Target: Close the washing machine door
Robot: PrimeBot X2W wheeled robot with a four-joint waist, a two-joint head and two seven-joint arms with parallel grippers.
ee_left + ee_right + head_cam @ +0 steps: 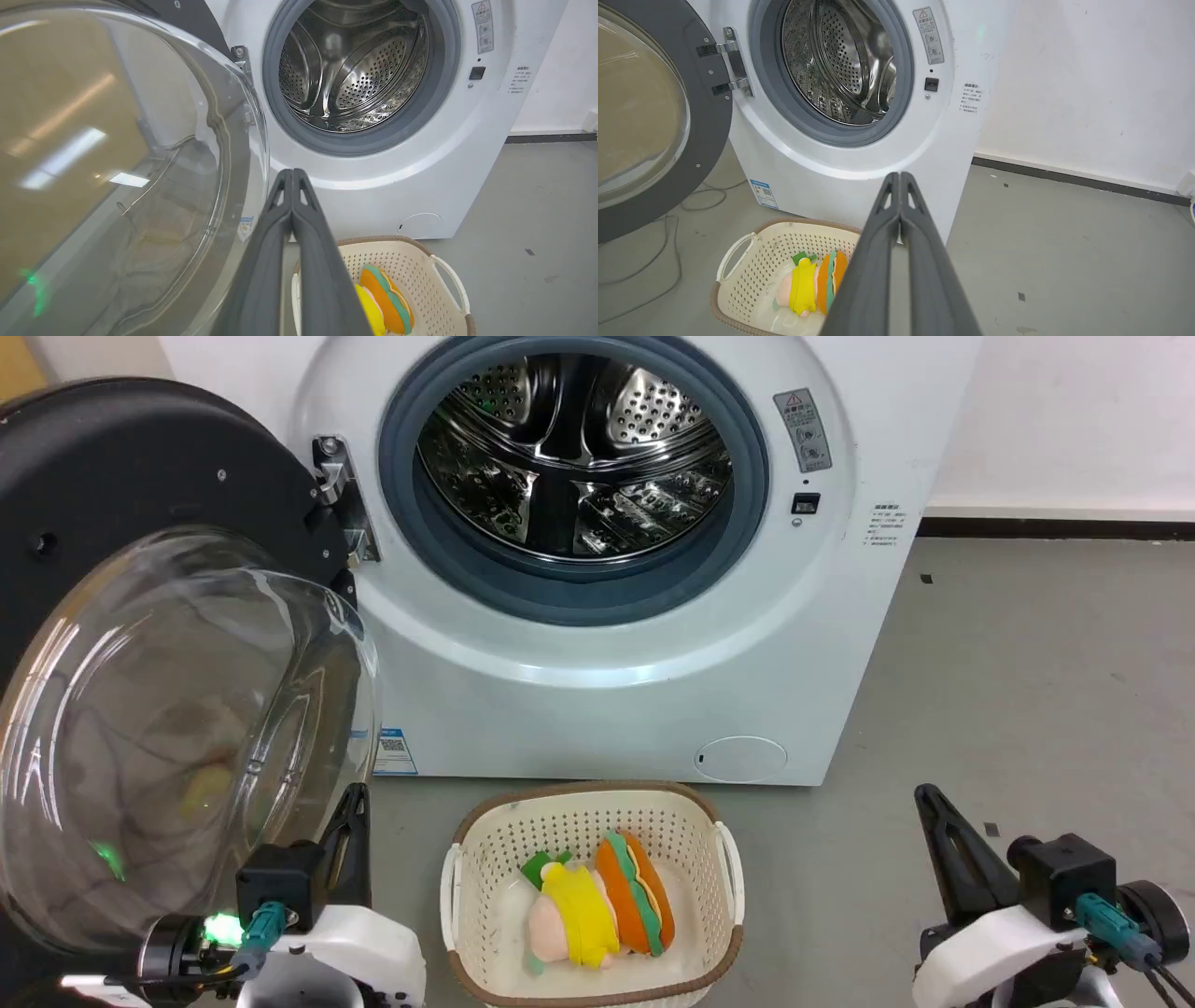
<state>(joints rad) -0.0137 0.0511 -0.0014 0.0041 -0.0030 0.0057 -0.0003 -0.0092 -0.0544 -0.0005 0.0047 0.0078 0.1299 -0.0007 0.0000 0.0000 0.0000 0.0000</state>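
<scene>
Both our grippers have their fingers pressed together on nothing. The left gripper (pixel 292 175) sits just beside the bulging glass window (pixel 177 737), and we cannot tell if they touch. The right gripper (pixel 899 176) is well right of the basket (pixel 485 845). The washing machine door (pixel 140 467), glossy black, stands wide open at the left of the washing machine (pixel 607 709), cut off by the head view's edge. The steel drum (pixel 569 457) lies exposed.

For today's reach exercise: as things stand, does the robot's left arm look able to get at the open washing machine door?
Probably yes. The left tool, shut, sits close beside the bulging glass of the washing machine door, which stands swung open, and nothing shows between them.
</scene>
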